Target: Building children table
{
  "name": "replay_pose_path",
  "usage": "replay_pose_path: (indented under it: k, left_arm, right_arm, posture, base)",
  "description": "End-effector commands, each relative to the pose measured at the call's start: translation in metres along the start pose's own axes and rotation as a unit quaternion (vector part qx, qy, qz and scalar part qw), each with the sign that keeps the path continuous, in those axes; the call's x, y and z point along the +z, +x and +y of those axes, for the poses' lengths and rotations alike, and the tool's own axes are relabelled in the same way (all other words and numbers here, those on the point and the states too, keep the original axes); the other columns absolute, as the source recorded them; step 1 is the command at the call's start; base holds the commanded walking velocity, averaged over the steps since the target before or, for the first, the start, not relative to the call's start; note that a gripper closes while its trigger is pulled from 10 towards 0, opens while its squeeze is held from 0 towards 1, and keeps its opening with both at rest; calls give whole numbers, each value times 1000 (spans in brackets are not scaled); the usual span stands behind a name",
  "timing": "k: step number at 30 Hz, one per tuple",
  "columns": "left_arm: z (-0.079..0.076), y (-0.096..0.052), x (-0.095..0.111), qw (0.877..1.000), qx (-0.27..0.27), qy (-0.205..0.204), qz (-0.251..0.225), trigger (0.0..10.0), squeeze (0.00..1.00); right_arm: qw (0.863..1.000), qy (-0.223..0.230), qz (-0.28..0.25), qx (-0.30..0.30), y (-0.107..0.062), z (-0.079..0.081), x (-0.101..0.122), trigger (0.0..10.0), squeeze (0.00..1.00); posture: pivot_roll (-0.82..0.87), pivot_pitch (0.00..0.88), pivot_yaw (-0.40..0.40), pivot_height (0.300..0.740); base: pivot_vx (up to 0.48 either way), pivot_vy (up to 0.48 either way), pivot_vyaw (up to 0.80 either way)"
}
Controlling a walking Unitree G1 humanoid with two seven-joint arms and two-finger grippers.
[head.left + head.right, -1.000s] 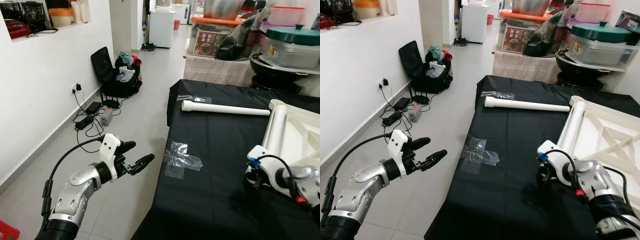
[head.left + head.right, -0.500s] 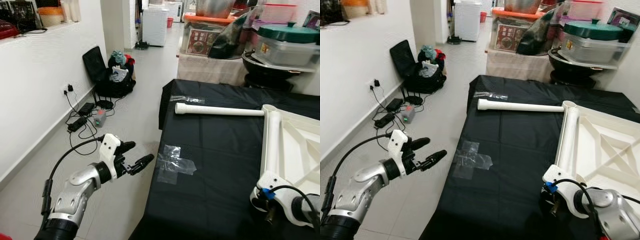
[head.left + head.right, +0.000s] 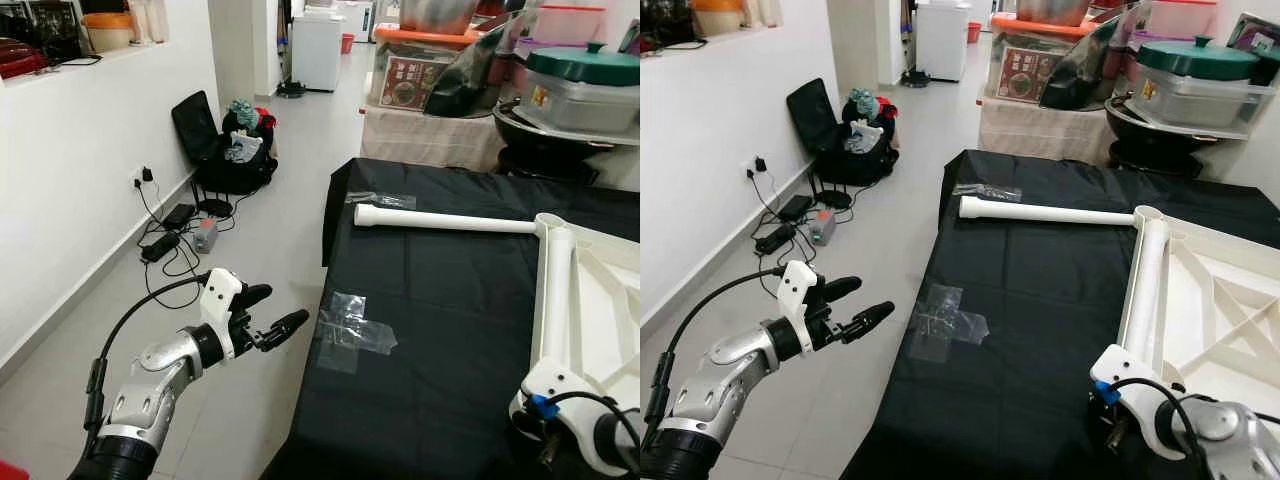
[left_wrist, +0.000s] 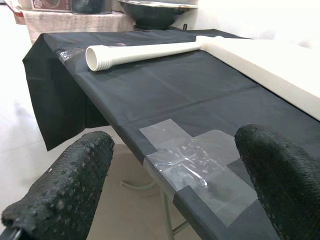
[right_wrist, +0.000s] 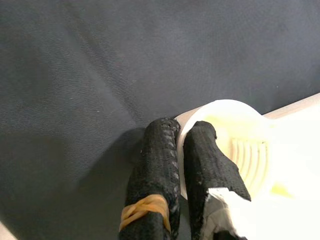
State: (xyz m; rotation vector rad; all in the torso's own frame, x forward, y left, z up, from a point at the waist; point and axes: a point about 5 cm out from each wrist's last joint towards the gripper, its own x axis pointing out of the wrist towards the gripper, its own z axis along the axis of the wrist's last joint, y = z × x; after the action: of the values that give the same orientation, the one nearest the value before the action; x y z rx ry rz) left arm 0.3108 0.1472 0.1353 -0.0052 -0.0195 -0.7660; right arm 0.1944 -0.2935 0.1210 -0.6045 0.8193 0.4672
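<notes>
White table frame [image 3: 1200, 290] on black cloth [image 3: 1040, 300]

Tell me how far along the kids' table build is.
Done: one white leg lies loose by the tabletop corner, on the black cloth. In hand: right gripper pinches the rim of a near corner socket. Left: joining that leg and the others; left gripper hangs open beside the table.

A black bag [image 3: 222, 150] stuffed with clothes sits open on the pale tiled floor [image 3: 270, 240] at upper left, against the white wall [image 3: 90, 170]. Below it, black cables and chargers [image 3: 170, 240] trail from a wall socket [image 3: 143, 177]. At upper right, a green-lidded container [image 3: 583, 85] rests over a dark wok [image 3: 545, 135]. A white appliance [image 3: 318, 50] stands at top centre.
</notes>
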Motion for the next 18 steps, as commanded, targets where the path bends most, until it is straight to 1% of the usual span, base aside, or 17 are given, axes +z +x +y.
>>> replay_pose_path:
  k: [1,5,6,7,8,9,14,16,17,18]
  left_arm:
    - [1,0,0,1000,-2,6,3,10000,0]
    - [2,0,0,1000,-3,7,3,10000,0]
    - [1,1,0,1000,-5,7,3,10000,0]
    - [1,3,0,1000,-6,8,2,10000,0]
    - [1,3,0,1000,-6,8,2,10000,0]
    - [0,3,0,1000,-7,8,2,10000,0]
    - [1,3,1,1000,-6,10,1,10000,0]
    - [1,3,1,1000,-6,10,1,10000,0]
    - [1,2,1,1000,-5,10,1,10000,0]
    - [1,2,1,1000,-5,10,1,10000,0]
  right_arm:
    - [996,41,45,64,12,30,-22,0,0]
    - [997,41,34,58,11,31,-19,0,0]
    - [998,41,34,40,12,29,-18,10000,341]
    - [998,37,33,27,12,27,-16,10000,341]
    - [998,37,33,27,12,27,-16,10000,341]
    - [999,40,31,16,12,26,-14,10000,1000]
    - [999,33,32,-3,11,20,-8,10000,1000]
    - [999,33,32,-3,11,20,-8,10000,1000]
    - [999,30,32,-16,10,16,-6,10000,1000]
    - [999,30,32,-16,10,16,-6,10000,1000]
  posture:
    - [-46,0,-25,740]
    - [-53,0,-18,740]
    - [-56,0,-17,740]
    - [-55,0,-16,740]
    - [-55,0,-16,740]
    - [-54,0,-17,740]
    - [-50,0,-21,740]
    - [-50,0,-21,740]
    - [-47,0,-25,740]
    - [-47,0,-25,740]
  base:
    - [0,0,0]
    - [0,0,0]
    - [0,0,0]
    - [0,0,0]
    - [0,0,0]
    - [0,0,0]
    - [0,0,0]
    - [0,0,0]
    - [0,0,0]
    - [0,0,0]
